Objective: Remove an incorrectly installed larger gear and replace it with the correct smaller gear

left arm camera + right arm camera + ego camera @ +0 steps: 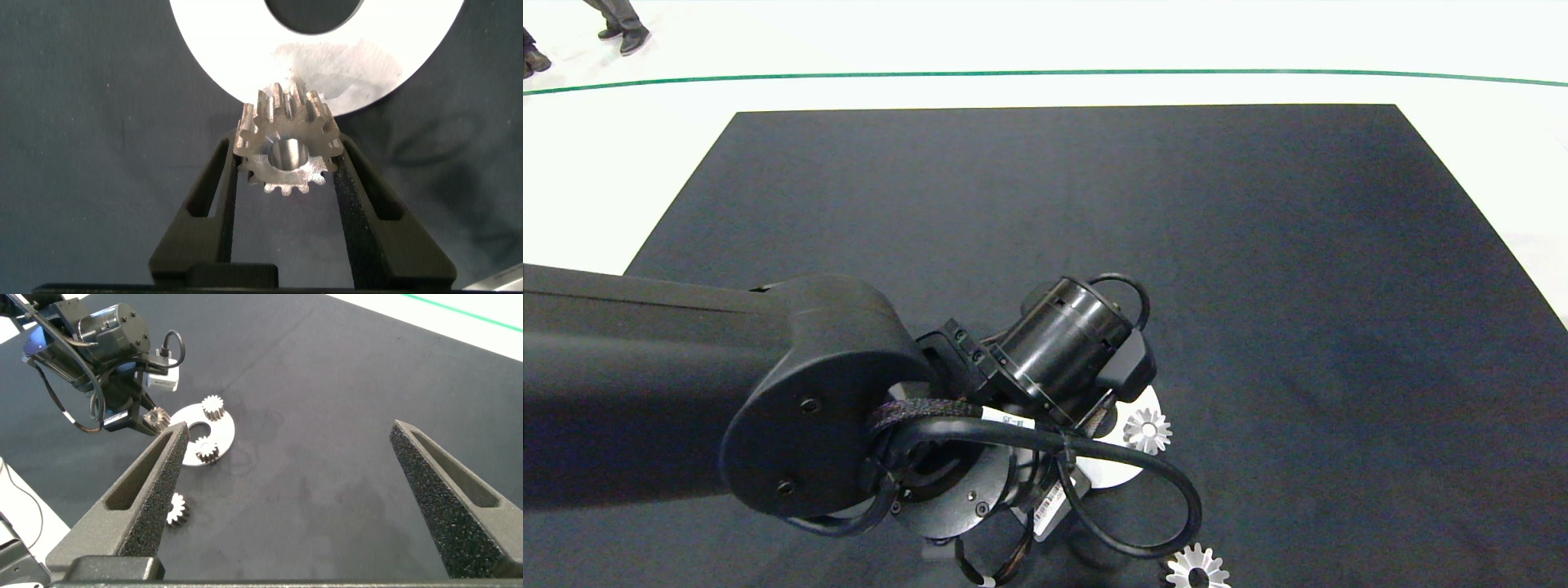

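Note:
My left gripper [286, 145] is shut on the smaller gear [287, 157], a grey-silver gear with short blunt teeth and a round bore. It holds the gear at the rim of the white ring plate [245, 49]. How high the gear is above the plate I cannot tell. The larger gear [1196, 569], pale and star-like, lies loose on the dark mat near the front edge, also seen as the larger gear [177, 510]. In the head view the left arm [1062, 343] hides its own fingers. High above the mat, my right gripper [286, 429] is open and holds nothing.
Two other silver gears [213, 407] [206, 449] sit on the white plate [222, 433]; one shows as a gear [1147, 430] at the plate's right side. The left arm's cable loop [1168, 490] hangs near the loose gear. A person's shoes [625, 37] show on the far floor.

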You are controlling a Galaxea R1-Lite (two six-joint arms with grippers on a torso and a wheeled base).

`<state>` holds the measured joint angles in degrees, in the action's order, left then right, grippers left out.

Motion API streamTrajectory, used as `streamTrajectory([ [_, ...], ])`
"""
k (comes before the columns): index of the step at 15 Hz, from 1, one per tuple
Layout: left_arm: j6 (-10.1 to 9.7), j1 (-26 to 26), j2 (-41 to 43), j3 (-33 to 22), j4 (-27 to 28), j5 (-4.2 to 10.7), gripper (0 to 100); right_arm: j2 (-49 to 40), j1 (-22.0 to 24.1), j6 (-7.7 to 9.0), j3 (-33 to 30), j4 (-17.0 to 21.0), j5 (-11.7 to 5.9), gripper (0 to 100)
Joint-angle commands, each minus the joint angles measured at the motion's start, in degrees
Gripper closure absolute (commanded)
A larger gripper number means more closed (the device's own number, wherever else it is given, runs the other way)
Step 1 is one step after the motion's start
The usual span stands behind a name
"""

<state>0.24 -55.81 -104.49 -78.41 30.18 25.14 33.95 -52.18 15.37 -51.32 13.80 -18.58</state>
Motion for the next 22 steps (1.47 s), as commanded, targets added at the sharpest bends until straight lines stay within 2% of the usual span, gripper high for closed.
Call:
streamTrajectory([
  [1, 0.02, -0.1, -0.5, -0.3, 0.1, 0.26, 100, 0.1, 0.0, 0.10, 0.3, 0.1, -0.05, 0],
  [2, 0.02, -0.1, -0.6, -0.4, 0.1, 0.26, 100, 0.1, 0.0, 0.10, 0.5, 0.0, 0.39, 0],
  [15, -0.07, -0.1, -1.7, -1.7, -1.1, 0.26, 100, 0.1, 0.1, 0.10, 0.4, 0.1, 0.39, 0],
  [16, -0.16, -0.1, -1.6, -1.6, -1.1, 0.26, 0, 0.1, 0.1, 0.10, 0.5, 0.1, 0.39, 0],
  [20, -0.95, 0.1, -0.6, -1.1, -0.8, 0.26, 0, 0.0, 0.4, 0.18, 0.3, 0.0, -0.32, 0],
  [22, -1.74, 0.4, 2.0, 0.4, -0.8, 0.26, 0, -0.3, 2.3, 0.71, -1.1, -0.1, -2.87, 0],
])
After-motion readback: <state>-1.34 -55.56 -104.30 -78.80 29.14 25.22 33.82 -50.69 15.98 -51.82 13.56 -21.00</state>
